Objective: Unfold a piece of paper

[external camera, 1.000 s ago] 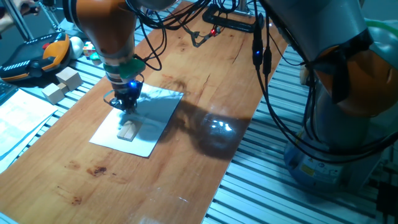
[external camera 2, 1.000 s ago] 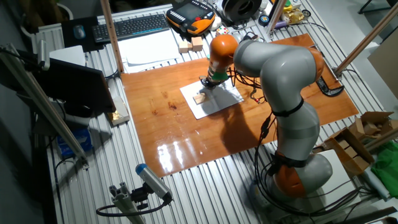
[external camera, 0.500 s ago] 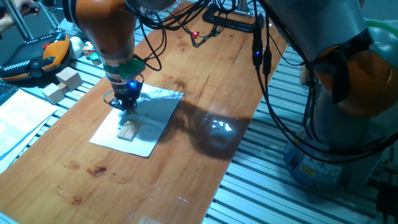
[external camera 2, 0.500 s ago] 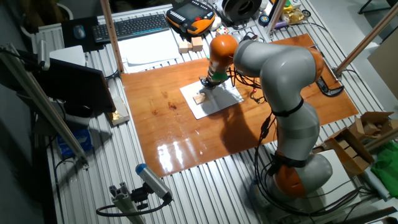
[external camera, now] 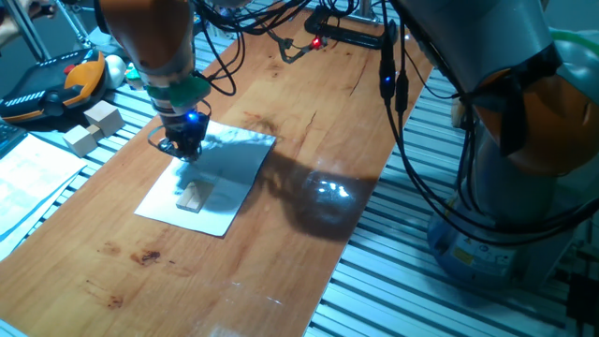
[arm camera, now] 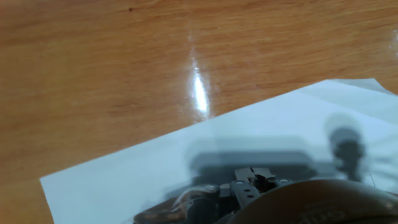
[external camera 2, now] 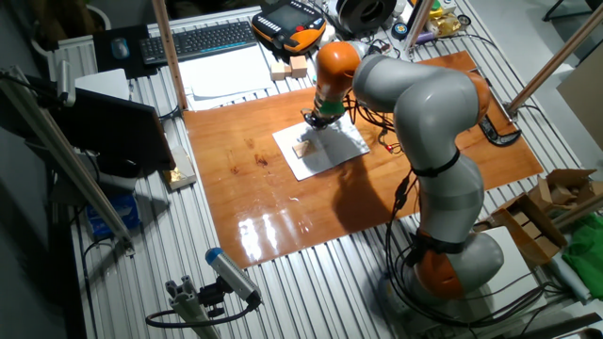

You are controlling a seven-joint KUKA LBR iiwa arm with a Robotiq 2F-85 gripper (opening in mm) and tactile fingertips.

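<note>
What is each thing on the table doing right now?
paper: lying flat on the table, no flap raised.
block: resting on the paper near its front end.
gripper: low over the paper's far edge, next to the block but apart from it; open or shut cannot be told.
table: bare shiny wood around the paper.
spare blocks: sitting off the table, beside the printed sheets.
</note>
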